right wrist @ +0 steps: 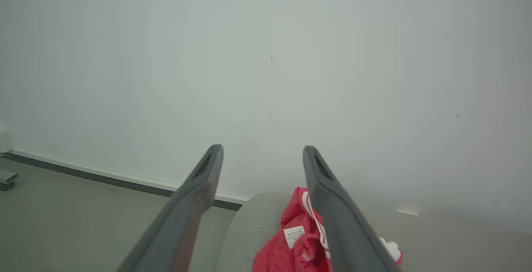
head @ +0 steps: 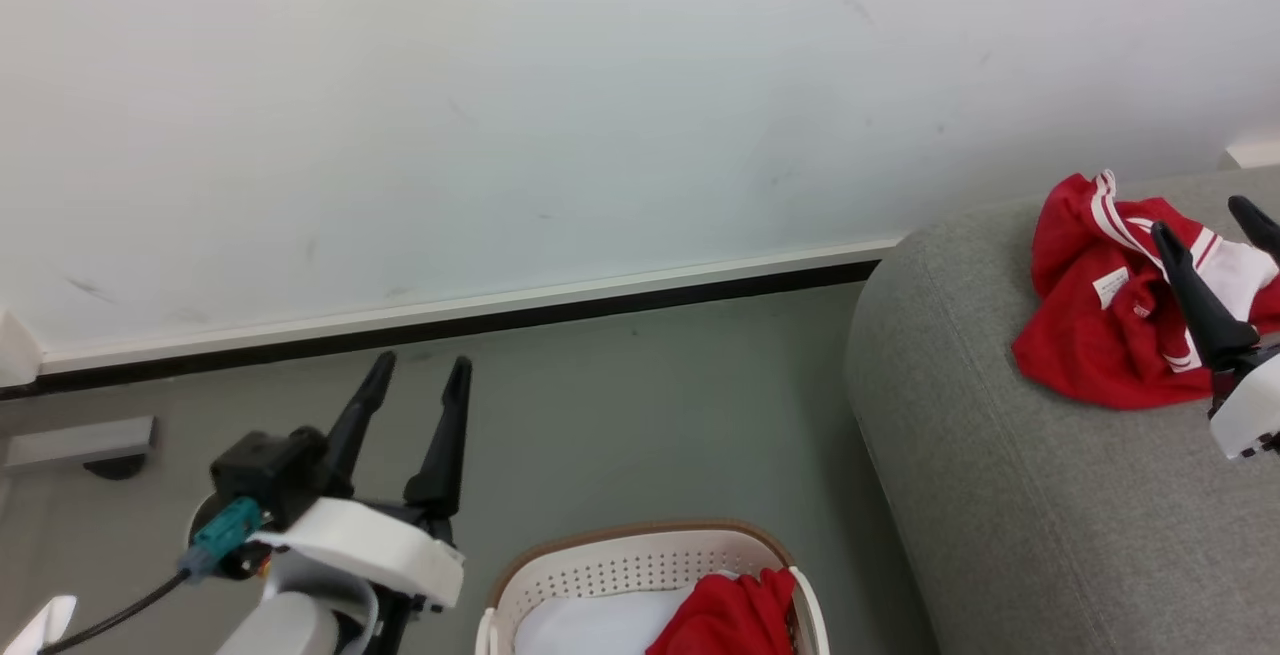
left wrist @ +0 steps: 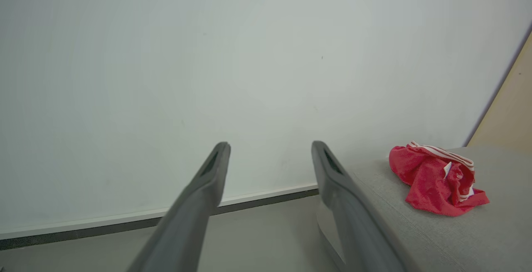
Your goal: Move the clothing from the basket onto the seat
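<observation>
The left gripper [head: 422, 363] and right gripper [head: 1200, 217] stood spread, empty — one red garment [head: 1085, 335] on the sofa [head: 1000, 495], another garment [head: 730, 615] in the basket [head: 620, 560].

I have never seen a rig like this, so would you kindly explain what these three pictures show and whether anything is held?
It is a wheeled robot with two arms. One picture looks down from its head; the other two look along each arm's fingers. The left fingers and the right fingers stand open and hold nothing. The striped red garment lies on the grey sofa; the other red garment sits in the white basket, beside a white pad.
</observation>
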